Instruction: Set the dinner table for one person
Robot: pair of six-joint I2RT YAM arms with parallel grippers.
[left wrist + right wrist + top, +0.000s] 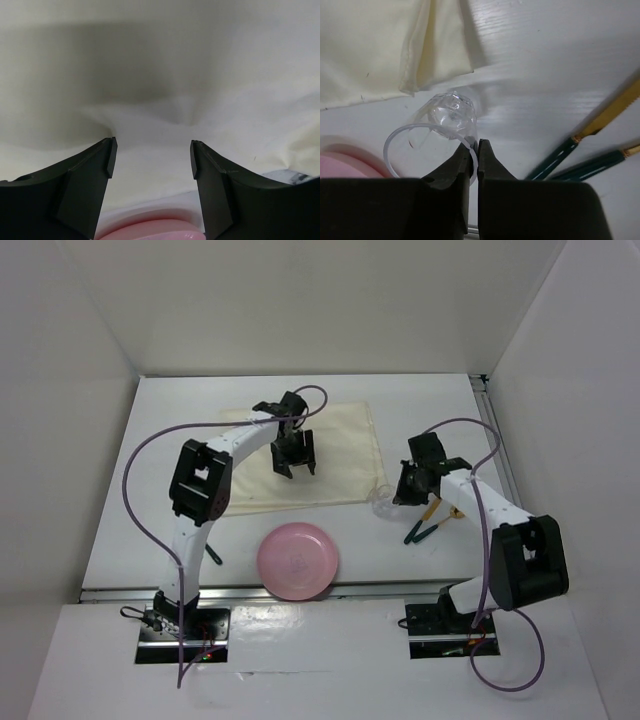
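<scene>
Two arms at work, six items on one place setting. Item: dinner table (150,440), white, metal rails on two edges, lying beneath everything from the arm bases to the far wall. Item: cloth mat (345,455), cream, spread on the far middle of the table, hem rumpled at its near right corner. Item: plate (297,560), pink, on bare table toward the near edge, just short of the mat and not on it. Item: cup (447,112), clear plastic with a faceted base, just off that rumpled corner, tipped so its mouth faces the right wrist view; whether it lies fully on its side cannot be told. Item: two green-handled pieces of cutlery (425,528), a gold-bladed knife and a gold spoon, near the cup on its right and apart from it. Item: one more green handle (213,556) beside the left arm. Right pincer (477,147): clamped shut on the cup's thin rim, one finger inside the mouth, one outside. Left pincer (152,157): jaws wide apart, holding nothing, hanging over the mat. Step in hand, by judgement: lifting the cup to stand it on the mat. Handling notes: the grip is a shallow pinch on a flexible wall, so a slow lift suits it. Turn the wrist until the mouth faces up before lowering, keep clear of the cutlery, choose flat cloth away from the hem, and release only once the base sits level.
</scene>
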